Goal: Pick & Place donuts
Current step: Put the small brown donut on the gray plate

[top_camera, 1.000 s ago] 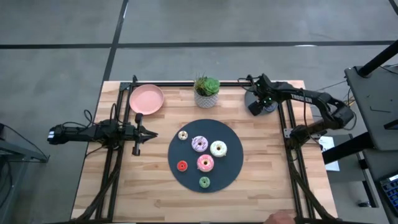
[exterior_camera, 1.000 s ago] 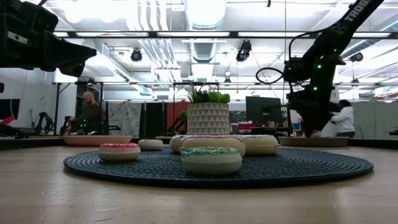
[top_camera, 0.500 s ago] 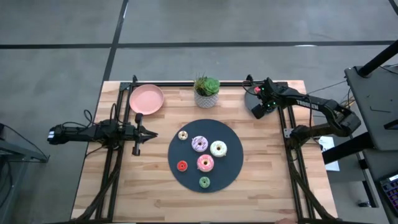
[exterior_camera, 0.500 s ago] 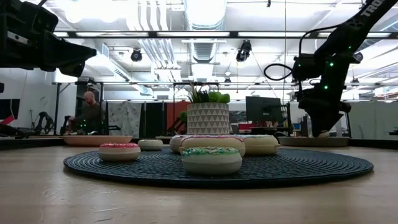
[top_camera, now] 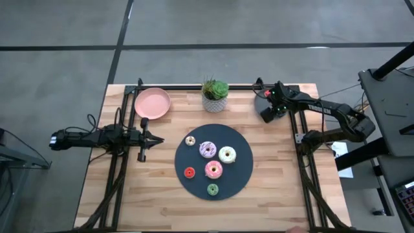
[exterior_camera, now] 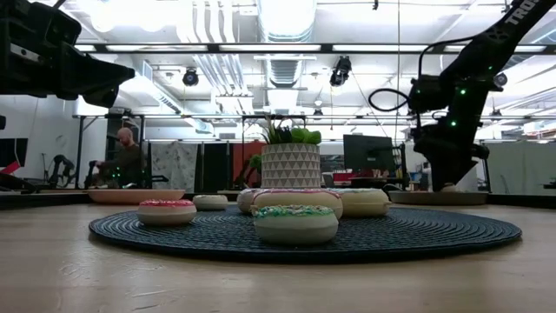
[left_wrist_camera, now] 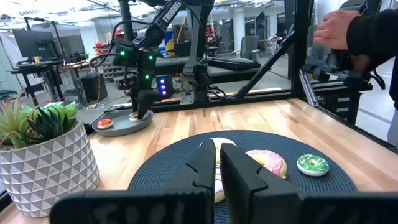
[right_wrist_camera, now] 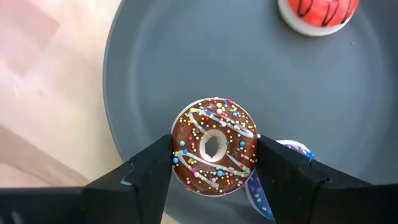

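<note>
Several donuts lie flat on the dark round mat, among them a purple-white one, a white one and a pink one. My right gripper hangs over the grey plate at the table's far right, shut on a brown sprinkled donut. A red donut lies on that plate, and a blue-white one shows partly behind a finger. My left gripper waits shut and level at the table's left side. My right gripper pinches the brown donut by two opposite sides of its outer rim between its two fingers. The fingers slant down from above. The donut lies flat between them with its sprinkled top up, over the grey plate; whether it rests on the plate I cannot tell.
A pink plate and a potted plant stand along the far edge. Black frame rails run down both sides of the table. A person's hand shows at the table's front edge, right of the middle. Bare wood lies near the front edge.
My right arm has drawn back a little toward the table's right edge and its gripper has tipped slightly, staying over the grey plate with the same finger gap. For the last half second it has moved only a little.
</note>
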Action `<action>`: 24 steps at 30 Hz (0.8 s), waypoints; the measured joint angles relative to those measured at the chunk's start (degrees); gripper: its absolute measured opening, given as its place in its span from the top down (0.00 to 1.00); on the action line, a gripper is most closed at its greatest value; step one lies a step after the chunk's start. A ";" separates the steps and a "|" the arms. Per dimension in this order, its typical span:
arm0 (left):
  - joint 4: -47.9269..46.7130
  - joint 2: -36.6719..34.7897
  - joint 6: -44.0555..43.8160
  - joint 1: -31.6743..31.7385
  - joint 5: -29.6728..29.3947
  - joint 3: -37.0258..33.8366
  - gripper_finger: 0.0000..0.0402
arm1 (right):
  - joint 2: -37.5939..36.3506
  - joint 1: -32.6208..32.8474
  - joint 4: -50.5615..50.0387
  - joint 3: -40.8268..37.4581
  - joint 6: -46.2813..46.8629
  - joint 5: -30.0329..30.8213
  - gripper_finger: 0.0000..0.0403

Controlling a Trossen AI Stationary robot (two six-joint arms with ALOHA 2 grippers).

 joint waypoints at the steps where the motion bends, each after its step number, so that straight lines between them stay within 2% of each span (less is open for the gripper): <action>1: 0.00 0.00 0.02 0.00 0.00 0.00 1.00 | 0.06 0.00 0.48 0.07 0.69 0.01 0.48; 13: -0.01 0.01 0.01 0.01 0.00 0.00 1.00 | -0.61 -0.12 2.17 0.13 5.13 0.36 0.48; 24: -0.01 0.02 0.00 0.02 0.00 0.00 1.00 | -11.78 1.60 -7.32 0.11 8.35 0.28 0.48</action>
